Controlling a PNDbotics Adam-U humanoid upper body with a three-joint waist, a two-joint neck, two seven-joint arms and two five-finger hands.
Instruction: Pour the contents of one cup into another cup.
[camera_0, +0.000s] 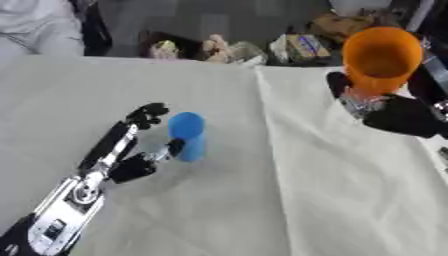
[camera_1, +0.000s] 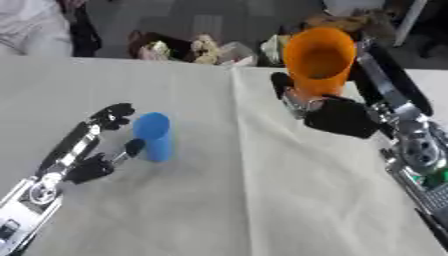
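Right eye view: orange cup (camera_1: 320, 59) upright in right hand (camera_1: 337, 116)

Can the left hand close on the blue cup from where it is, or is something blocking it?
Probably yes. The left hand is open right beside the blue cup, thumb near its side and fingers near its rim, with nothing between them. The right hand holds the orange cup well clear.

no readable text, labels, brands, numbers or signs anywhere in either view
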